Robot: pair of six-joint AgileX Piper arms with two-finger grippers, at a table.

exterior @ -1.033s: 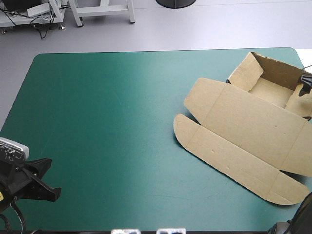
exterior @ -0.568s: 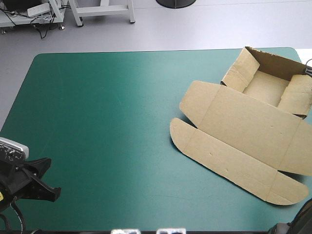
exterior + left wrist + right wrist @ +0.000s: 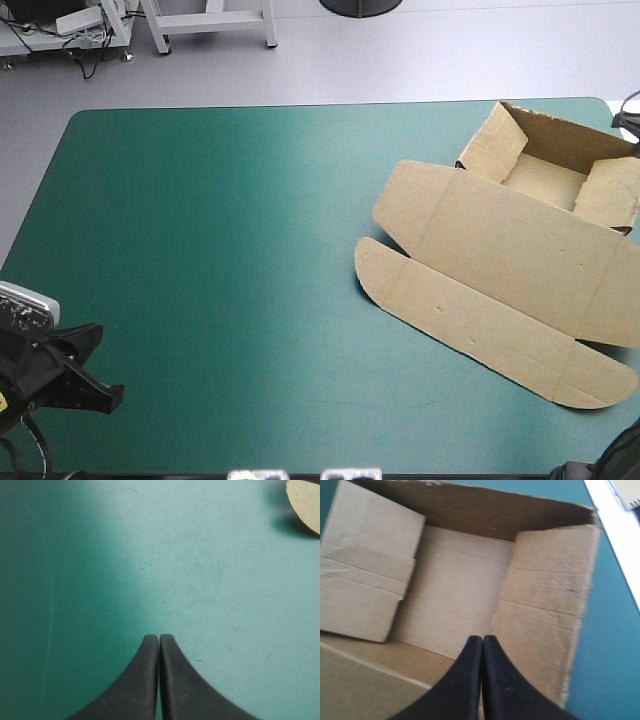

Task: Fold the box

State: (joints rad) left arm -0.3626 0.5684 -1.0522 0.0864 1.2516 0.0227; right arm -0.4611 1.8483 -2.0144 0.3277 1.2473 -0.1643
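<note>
The brown box (image 3: 500, 265) lies at the table's right side as an open tray (image 3: 545, 180) with its lid flat toward the front. My right gripper (image 3: 483, 639) is shut with nothing in it and hovers over the tray's floor (image 3: 455, 590), between two side flaps (image 3: 545, 595) folded inward. In the high view this gripper just shows at the right edge. My left gripper (image 3: 159, 637) is shut and empty over the bare teal-green cover (image 3: 100, 580) near the table's front left corner (image 3: 88, 372). A rounded lid tab (image 3: 305, 505) shows far ahead of it.
The table's right edge (image 3: 600, 555) runs close beside the tray's right wall. The teal-green cover (image 3: 220, 250) stretches bare from the box to the left gripper.
The right gripper has let go of the tray's right wall, drawn back and shut. The box slid a little left, then slightly back. The left arm has not moved.
</note>
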